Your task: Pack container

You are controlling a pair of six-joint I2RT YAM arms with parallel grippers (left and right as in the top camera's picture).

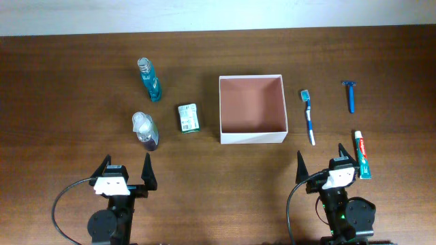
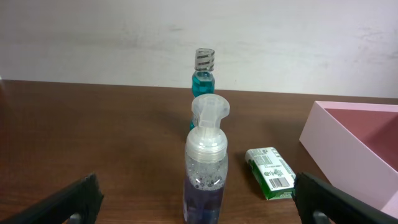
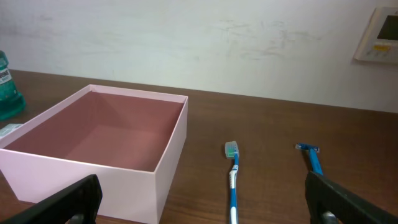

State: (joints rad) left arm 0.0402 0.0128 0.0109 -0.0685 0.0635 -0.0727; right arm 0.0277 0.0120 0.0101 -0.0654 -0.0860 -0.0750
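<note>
The container [image 1: 251,139], a square white-walled box with a pinkish-brown inside, stands empty at mid-table; it also shows in the right wrist view [image 3: 168,155] and in the left wrist view [image 2: 339,146]. Left of it are a teal mouthwash bottle [image 1: 149,79], a purple pump bottle [image 1: 145,131] and a green box [image 1: 189,117]. Right of it lie a blue toothbrush [image 1: 308,116], a blue razor [image 1: 351,96] and a toothpaste tube [image 1: 362,154]. My left gripper [image 1: 125,169] is open and empty, just short of the pump bottle [image 2: 205,168]. My right gripper [image 1: 321,160] is open and empty, short of the toothbrush [image 3: 233,180].
The brown wooden table runs to a white wall at the back. The green box [image 2: 270,172] and mouthwash bottle [image 2: 203,78] show beyond the pump bottle. The razor [image 3: 313,158] lies right of the toothbrush. A white wall panel [image 3: 378,34] hangs at the upper right.
</note>
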